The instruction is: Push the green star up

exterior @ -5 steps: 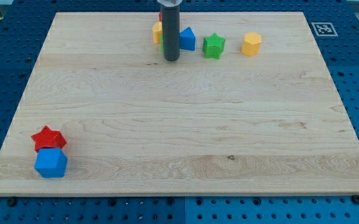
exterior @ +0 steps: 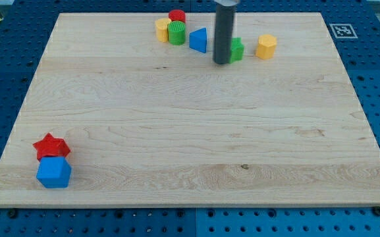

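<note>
The green star (exterior: 237, 50) lies near the view's top, right of centre, partly hidden behind my rod. My tip (exterior: 222, 62) rests on the board just at the star's lower left, touching or almost touching it. A blue triangular block (exterior: 199, 40) sits to the rod's left and a yellow block (exterior: 266, 47) to the star's right.
A cluster of a yellow block (exterior: 161, 28), a green cylinder (exterior: 176, 32) and a red cylinder (exterior: 177, 16) sits at the top, left of the rod. A red star (exterior: 51, 145) and a blue block (exterior: 53, 172) lie at the bottom left corner.
My rod has moved to the view's right, from beside the top cluster to the green star's lower left. The cluster blocks it hid now show.
</note>
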### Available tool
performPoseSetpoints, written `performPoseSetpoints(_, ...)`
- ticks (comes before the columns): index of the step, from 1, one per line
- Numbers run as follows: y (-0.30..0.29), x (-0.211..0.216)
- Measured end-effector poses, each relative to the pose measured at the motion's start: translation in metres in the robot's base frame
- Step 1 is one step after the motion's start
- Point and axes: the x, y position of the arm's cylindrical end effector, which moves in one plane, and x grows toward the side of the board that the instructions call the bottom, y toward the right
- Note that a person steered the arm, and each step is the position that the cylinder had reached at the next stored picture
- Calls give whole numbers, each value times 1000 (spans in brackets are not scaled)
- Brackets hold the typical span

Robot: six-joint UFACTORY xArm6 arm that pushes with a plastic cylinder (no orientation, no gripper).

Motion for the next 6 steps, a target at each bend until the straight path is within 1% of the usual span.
performPoseSetpoints(1, 28, 0)
performPoseSetpoints(3, 35, -11)
performPoseSetpoints(5, 35, -60)
performPoseSetpoints(6, 35, -70)
